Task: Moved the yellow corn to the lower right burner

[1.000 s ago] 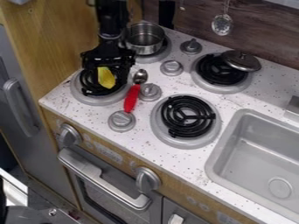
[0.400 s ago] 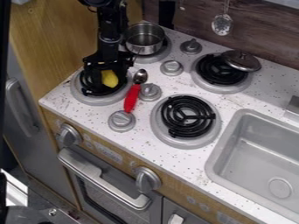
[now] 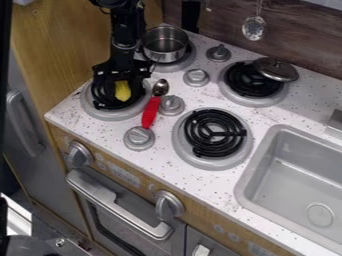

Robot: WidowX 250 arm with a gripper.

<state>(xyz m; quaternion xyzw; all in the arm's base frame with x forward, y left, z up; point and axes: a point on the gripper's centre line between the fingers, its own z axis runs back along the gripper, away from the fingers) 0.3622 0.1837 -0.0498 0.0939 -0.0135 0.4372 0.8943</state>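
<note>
The corn (image 3: pixel 122 91) should handle light, stiff and slightly slick, best pinched mid-length; whether the gripper (image 3: pixel 121 83) clamps it, I cannot tell.

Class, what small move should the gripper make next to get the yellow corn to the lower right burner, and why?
Probably a short lift, if its hold is firm: the gripper is at the yellow corn over the lower left burner, and the red-handled spoon lies between there and the lower right burner.
</note>
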